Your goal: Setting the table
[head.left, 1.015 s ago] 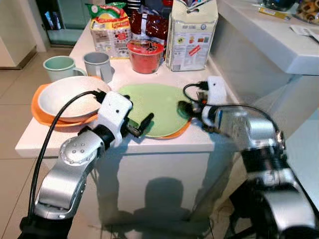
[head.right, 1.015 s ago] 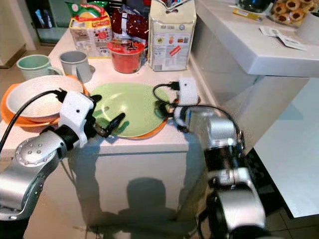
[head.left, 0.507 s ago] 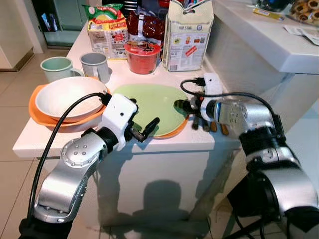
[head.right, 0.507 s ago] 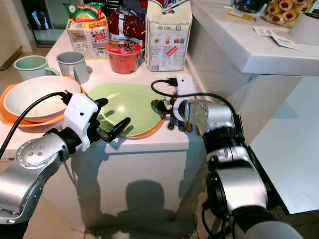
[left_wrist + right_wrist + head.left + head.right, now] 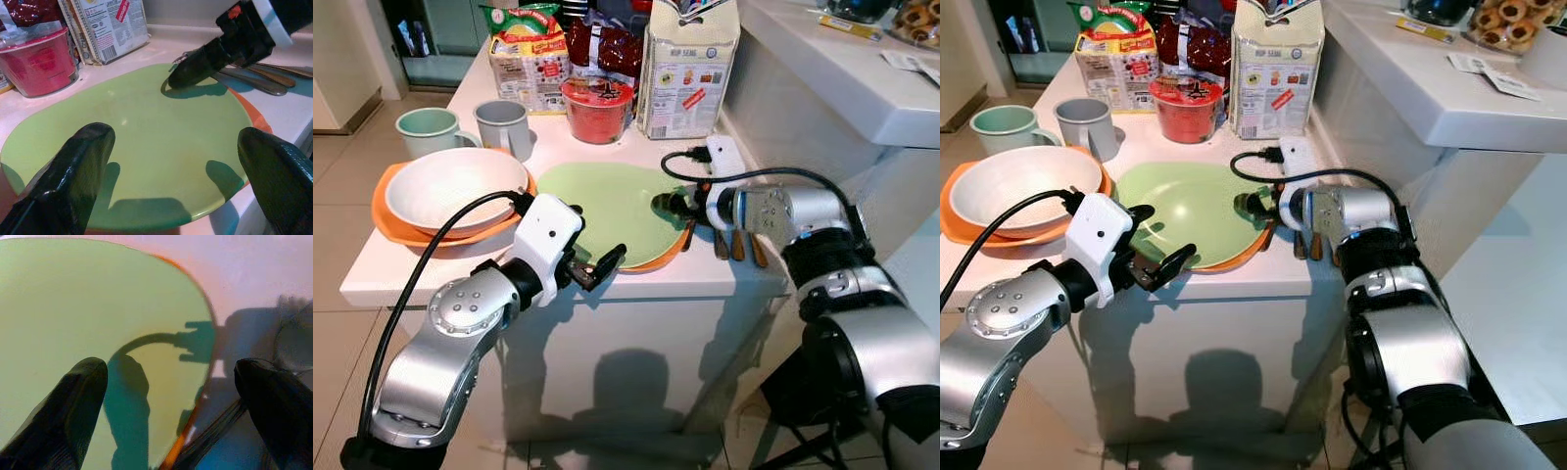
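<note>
Currently both grippers stand open and empty at the green plate [image 5: 607,201]: left gripper [image 5: 597,269] at its near rim, right gripper [image 5: 668,206] at its far-right rim, cutlery [image 5: 734,243] just beside. Risk (judged): a sideways nudge scatters the cutlery or pushes the plate off the counter edge

The orange plate [image 5: 658,262] is mostly hidden under the green plate [image 5: 607,201]. The right arm [image 5: 773,211] covers part of the cutlery [image 5: 736,245]. The snack bags [image 5: 602,44] are cut off by the edge.
</note>
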You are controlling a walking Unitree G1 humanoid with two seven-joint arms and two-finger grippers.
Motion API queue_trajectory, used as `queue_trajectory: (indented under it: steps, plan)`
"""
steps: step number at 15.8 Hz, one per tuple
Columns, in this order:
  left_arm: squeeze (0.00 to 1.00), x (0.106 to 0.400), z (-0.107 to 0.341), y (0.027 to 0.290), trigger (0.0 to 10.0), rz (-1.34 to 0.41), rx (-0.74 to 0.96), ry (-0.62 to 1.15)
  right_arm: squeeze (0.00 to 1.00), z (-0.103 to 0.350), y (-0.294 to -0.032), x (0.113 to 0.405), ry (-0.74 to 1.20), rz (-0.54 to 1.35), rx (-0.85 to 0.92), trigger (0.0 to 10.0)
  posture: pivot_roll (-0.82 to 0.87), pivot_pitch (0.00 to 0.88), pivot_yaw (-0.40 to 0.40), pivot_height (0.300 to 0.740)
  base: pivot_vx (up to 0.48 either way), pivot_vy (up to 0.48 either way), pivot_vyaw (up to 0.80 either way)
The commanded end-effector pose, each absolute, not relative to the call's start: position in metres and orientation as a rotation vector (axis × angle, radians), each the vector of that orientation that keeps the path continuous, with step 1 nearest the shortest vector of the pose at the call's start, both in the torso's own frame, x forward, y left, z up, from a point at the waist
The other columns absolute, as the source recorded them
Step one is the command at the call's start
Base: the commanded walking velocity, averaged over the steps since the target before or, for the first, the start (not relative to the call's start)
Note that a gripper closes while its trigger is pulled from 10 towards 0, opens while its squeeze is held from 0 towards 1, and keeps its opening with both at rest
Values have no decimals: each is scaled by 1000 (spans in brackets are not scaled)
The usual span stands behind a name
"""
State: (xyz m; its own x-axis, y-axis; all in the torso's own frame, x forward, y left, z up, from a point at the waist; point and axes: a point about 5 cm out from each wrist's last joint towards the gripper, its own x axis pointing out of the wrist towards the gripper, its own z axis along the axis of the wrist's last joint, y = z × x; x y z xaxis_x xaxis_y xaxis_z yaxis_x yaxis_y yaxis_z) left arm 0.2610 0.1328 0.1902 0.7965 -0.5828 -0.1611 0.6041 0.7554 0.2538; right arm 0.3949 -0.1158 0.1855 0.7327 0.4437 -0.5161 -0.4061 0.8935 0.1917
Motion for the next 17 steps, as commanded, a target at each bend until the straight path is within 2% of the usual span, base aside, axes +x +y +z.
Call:
queue_trajectory:
  steps: [1, 8, 13, 17]
  plan:
    - [0, 263, 195, 129, 10000, -666, 307, 58, 0, 201, -124, 400, 547, 448, 22, 10000, 50, 0, -103, 740, 0, 0, 0]
    - [0, 271, 204, 124, 10000, -701, 309, 35, 0, 205, -123, 399, 634, 467, 85, 10000, 34, 0, -99, 740, 0, 0, 0]
    - [0, 271, 204, 126, 10000, -720, 313, 43, 0, 193, -110, 395, 692, 507, 177, 10000, 34, 0, -83, 740, 0, 0, 0]
    - [0, 272, 206, 123, 10000, -740, 315, 39, 0, 185, -108, 391, 747, 515, 117, 10000, 34, 0, -81, 740, 0, 0, 0]
